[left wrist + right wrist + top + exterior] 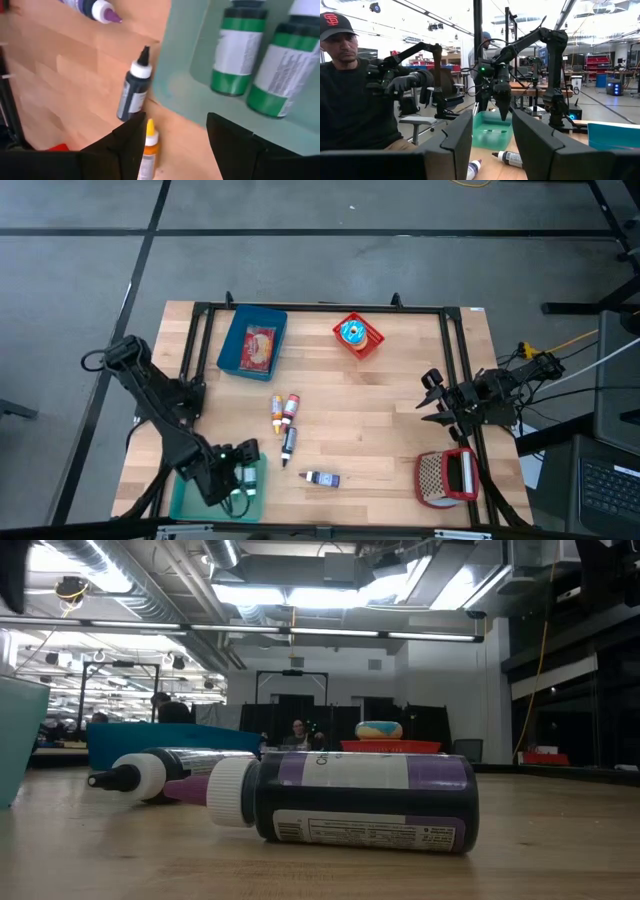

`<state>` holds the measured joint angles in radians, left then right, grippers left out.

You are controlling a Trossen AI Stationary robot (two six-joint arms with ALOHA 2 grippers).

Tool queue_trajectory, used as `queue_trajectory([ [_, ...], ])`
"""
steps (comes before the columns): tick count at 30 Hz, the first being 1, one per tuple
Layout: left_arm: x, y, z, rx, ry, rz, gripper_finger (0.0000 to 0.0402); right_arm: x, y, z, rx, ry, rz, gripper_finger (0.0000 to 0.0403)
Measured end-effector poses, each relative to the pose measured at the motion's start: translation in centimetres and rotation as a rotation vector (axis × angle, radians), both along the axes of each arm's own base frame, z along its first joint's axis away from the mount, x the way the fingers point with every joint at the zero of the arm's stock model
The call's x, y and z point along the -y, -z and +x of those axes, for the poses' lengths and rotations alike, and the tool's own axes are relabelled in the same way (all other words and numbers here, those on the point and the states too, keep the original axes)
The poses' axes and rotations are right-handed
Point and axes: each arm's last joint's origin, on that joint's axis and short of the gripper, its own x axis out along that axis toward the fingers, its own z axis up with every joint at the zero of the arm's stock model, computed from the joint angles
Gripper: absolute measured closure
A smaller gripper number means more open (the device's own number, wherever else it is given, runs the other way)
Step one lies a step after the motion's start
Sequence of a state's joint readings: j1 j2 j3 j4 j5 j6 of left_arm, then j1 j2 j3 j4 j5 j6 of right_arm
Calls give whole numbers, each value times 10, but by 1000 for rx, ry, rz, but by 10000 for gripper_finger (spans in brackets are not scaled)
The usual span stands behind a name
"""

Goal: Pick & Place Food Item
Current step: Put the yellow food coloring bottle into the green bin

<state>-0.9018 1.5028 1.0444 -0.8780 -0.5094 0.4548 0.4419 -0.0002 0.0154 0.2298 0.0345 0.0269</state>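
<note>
The left gripper hangs over the green bin at the table's near-left corner, fingers apart and grasping nothing; the arm hides part of the bin from above. In its wrist view, two green-labelled bottles lie in the bin, their tops cut off. More bottles lie on the wood mid-table: a purple-labelled one, a black one, two near it. The right gripper waits parted and empty at the right edge, behind a red grater.
</note>
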Motion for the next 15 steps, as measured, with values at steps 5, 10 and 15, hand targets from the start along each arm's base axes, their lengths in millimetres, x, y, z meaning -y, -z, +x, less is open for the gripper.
queue_trajectory([
  [5,-19,0,23,-8,-25,22,205,0,0,0,-2,-3,14,261],
  [10,-44,-1,48,-46,-13,16,204,0,0,0,-3,-3,13,261],
  [15,-64,0,60,-83,74,108,210,0,0,0,-8,-3,11,261],
])
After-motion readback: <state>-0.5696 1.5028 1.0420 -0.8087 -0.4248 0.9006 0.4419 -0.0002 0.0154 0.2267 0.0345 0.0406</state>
